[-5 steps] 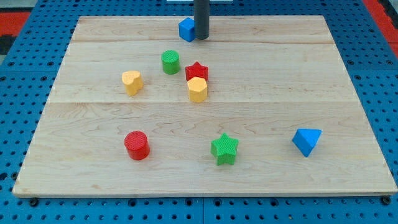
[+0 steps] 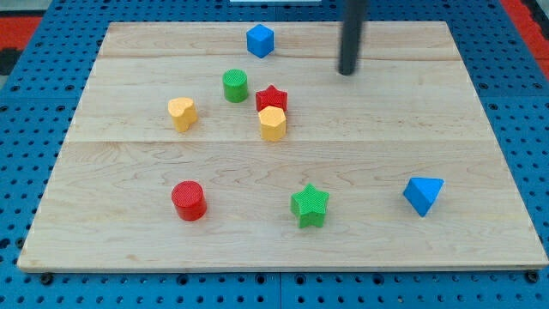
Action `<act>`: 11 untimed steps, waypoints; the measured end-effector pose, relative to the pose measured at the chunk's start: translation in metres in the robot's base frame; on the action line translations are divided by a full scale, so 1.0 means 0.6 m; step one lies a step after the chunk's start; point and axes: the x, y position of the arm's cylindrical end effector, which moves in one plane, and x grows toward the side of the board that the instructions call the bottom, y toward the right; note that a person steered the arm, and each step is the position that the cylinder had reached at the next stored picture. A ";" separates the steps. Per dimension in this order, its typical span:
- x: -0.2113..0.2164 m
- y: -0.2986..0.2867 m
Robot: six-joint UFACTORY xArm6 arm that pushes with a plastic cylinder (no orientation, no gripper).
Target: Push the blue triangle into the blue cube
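Note:
The blue triangle lies near the board's lower right. The blue cube sits near the top edge, left of centre. My tip is on the board at the upper middle-right, well to the right of the blue cube and far above the blue triangle. It touches no block.
A green cylinder, a red star and a yellow hexagonal block cluster in the middle. A yellow heart block is to their left. A red cylinder and a green star lie near the bottom. The wooden board rests on blue pegboard.
My tip has moved to the right and slightly down, away from the blue cube. No block has moved.

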 end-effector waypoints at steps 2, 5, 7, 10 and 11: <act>0.139 0.147; 0.394 -0.032; 0.412 0.092; 0.323 -0.064; 0.368 -0.064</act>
